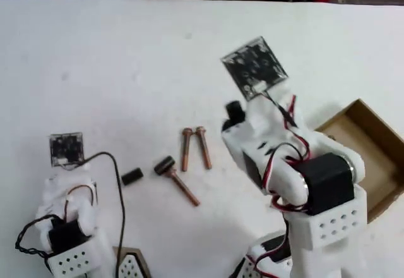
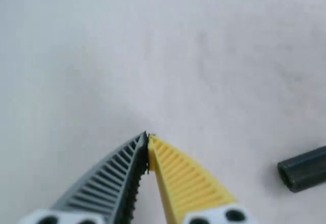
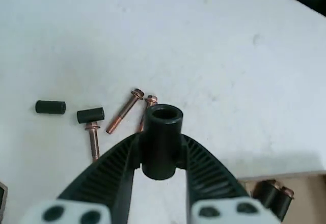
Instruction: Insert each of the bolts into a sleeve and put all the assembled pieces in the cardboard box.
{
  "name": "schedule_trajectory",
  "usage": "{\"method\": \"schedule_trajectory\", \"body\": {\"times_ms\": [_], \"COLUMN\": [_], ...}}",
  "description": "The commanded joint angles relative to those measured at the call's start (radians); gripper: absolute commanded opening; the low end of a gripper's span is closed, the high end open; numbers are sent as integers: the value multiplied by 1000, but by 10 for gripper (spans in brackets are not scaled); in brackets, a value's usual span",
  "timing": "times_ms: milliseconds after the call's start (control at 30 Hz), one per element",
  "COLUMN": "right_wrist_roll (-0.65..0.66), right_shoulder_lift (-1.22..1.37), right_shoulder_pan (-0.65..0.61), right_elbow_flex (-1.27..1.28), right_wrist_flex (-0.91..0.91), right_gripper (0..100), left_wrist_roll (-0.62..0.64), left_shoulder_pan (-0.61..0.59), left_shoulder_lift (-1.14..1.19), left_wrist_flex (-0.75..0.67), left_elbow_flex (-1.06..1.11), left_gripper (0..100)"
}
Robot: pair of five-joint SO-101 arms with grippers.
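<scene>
My right gripper (image 3: pixel 160 143) is shut on an upright black sleeve (image 3: pixel 164 122), held above the table near two loose copper bolts (image 1: pixel 186 148) (image 1: pixel 203 146). A third bolt (image 1: pixel 183 188) lies with a black sleeve (image 1: pixel 165 165) crosswise against its head end. Another loose black sleeve (image 1: pixel 132 177) lies left of it and also appears as a sleeve (image 2: pixel 304 169) in the left wrist view. My left gripper (image 2: pixel 147 137) is shut and empty over bare table. The cardboard box (image 1: pixel 363 117) stands at the right, and in the right wrist view the box (image 3: pixel 305 203) holds an assembled piece (image 3: pixel 272 193).
The left arm (image 1: pixel 66 227) sits at the near left corner with its cable looping beside it. The white table (image 1: pixel 126 69) stretches away behind the parts. The right arm's body (image 1: pixel 315 196) stands between the bolts and the box.
</scene>
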Motion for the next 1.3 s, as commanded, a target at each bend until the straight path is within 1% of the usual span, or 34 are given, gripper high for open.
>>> {"method": "schedule_trajectory", "body": {"times_ms": [0, 100, 167, 267, 367, 467, 633, 867, 967, 1067, 1167, 1267], "right_wrist_roll": [12, 12, 12, 12, 12, 12, 12, 11, 11, 12, 12, 12], "right_shoulder_lift": [-59, -96, -124, -165, -206, -246, -311, -374, -392, -414, -438, -467], "right_shoulder_pan": [54, 65, 65, 65, 65, 67, 76, 160, 177, 176, 176, 176], "right_elbow_flex": [104, 227, 307, 417, 522, 624, 767, 867, 934, 1011, 1062, 1083], "right_wrist_flex": [-59, -142, -197, -269, -321, -387, -493, -553, -618, -691, -736, -743], "right_gripper": [18, 18, 18, 18, 18, 18, 17, 17, 17, 17, 17, 17], "left_wrist_roll": [-242, -273, -301, -344, -404, -443, -446, -442, -440, -433, -377, -327], "left_shoulder_pan": [-5, -5, -5, -5, -5, -5, -1, 139, 166, 193, 251, 328], "left_shoulder_lift": [-7, -7, -7, -7, -4, -2, -2, 13, 111, 271, 437, 587], "left_wrist_flex": [-64, -44, 5, 100, 157, 167, 198, 299, 301, 295, 295, 296], "left_elbow_flex": [-2, -5, -40, -157, -278, -359, -427, -502, -531, -592, -671, -736], "left_gripper": [24, 24, 24, 24, 24, 24, 24, 24, 24, 24, 24, 24]}}
